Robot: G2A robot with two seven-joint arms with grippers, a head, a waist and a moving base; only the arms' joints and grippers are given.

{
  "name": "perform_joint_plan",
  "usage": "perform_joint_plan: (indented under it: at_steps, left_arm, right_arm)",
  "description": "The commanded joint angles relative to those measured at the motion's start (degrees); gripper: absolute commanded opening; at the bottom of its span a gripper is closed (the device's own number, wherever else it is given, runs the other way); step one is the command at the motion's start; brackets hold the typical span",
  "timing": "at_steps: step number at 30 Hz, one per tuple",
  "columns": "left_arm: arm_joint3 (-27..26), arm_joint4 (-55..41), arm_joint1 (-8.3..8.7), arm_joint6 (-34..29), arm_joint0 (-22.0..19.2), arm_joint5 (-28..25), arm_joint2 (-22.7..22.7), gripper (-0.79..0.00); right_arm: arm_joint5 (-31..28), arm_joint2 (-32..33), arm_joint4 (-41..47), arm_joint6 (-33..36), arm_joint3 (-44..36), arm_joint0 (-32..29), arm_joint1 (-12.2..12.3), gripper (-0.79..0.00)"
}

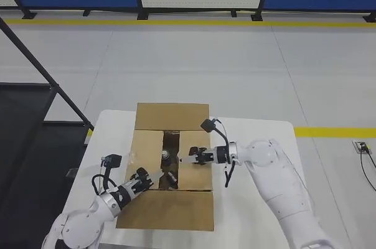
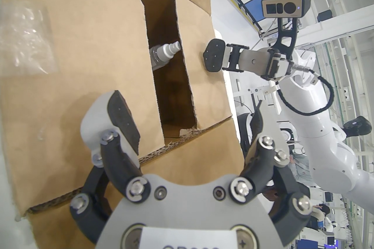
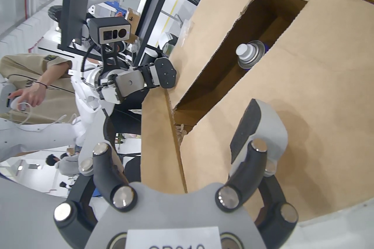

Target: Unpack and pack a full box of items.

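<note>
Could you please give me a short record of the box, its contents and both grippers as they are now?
container: cardboard box on white table, inner flaps parted by a narrow gap
contents seen: spray bottle; aerosol can
left gripper: open, at one inner flap
right gripper: open, at the opposite inner flap
also: clear plastic bag on a flap

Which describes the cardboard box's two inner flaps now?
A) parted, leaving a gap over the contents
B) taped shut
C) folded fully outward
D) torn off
A: the cardboard box has a narrow gap between them, through which a spray bottle and an aerosol can show inside.
</note>
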Motion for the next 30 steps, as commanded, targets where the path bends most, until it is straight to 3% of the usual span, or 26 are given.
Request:
perform_joint_plan:
  at_steps: [1, 9, 15, 23, 30]
  left_arm:
    - [0.47, -0.29, 0.04, 0.11, -0.41, 0.27, 0.18, 0.000]
    - [0.44, -1.07, 0.17, 1.70, -0.82, 0.42, 0.43, 0.000]
    - [-3.26, -4.95, 0.54, 2.61, 1.89, -1.98, -2.98, 0.000]
    - [-6.59, -15.22, 1.36, 1.67, 7.89, -6.27, -14.45, 0.000]
    - [-1.87, -22.19, 2.35, -6.31, 17.01, -13.19, -26.93, 0.000]
  right_arm:
    - [-0.60, -0.80, -2.11, -2.28, -0.30, -0.31, 0.09, 0.000]
    - [0.43, -2.34, -3.96, -6.57, -2.67, -1.61, 0.56, 0.000]
    - [0.23, -1.17, -2.15, -7.06, -6.48, -2.92, 1.51, 0.000]
    - [6.68, 0.65, -0.20, -10.15, -9.24, -2.61, 2.29, 0.000]
    - [6.68, 0.65, -0.20, -10.15, -9.24, -2.61, 2.29, 0.000]
